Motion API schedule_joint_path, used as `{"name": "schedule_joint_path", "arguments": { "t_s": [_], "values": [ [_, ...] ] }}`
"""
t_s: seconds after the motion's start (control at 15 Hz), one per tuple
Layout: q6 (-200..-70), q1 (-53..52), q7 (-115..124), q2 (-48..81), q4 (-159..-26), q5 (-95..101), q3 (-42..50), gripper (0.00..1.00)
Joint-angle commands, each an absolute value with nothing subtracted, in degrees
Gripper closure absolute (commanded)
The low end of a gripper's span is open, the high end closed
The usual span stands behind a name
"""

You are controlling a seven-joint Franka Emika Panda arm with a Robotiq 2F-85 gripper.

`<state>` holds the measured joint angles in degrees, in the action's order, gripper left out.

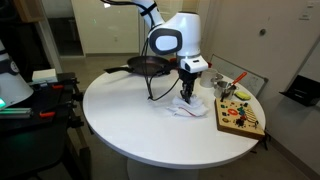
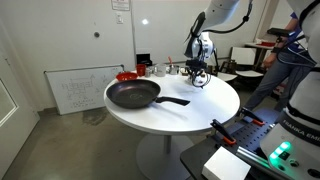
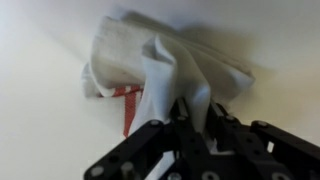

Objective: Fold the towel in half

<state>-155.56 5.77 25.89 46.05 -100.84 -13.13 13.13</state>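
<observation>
The hand point(image 3: 192, 118) is clamped on a raised pinch of the towel point(image 3: 130, 55), which lies rumpled on the white counter point(image 1: 130, 110) near the wooden board point(image 1: 240, 118). Such a small bite could slip, I'd say, or drag the bunched layers over as a lump.

Both exterior views came through coarse but evenly bright, the white counter point(image 1: 130, 115) throwing mild glare with soft shadows. My wrist view was a little soft but readable, the gripper point(image 3: 195, 112) a dark, distinct shape up close.
</observation>
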Motion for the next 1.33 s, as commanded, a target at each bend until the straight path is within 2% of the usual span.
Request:
{"name": "schedule_joint_path", "arguments": {
  "t_s": [0.0, 0.6, 1.27],
  "values": [
    [-145.97, 7.14, 22.17, 45.84, -99.10, -11.79, 11.24, 0.96],
    [-127.41, 7.15, 21.10, 47.45, -93.78, -9.16, 10.93, 0.94],
    [-130.65, 7.38, 24.17, 46.58, -96.03, -11.86, 10.54, 0.94]
  ]
}}
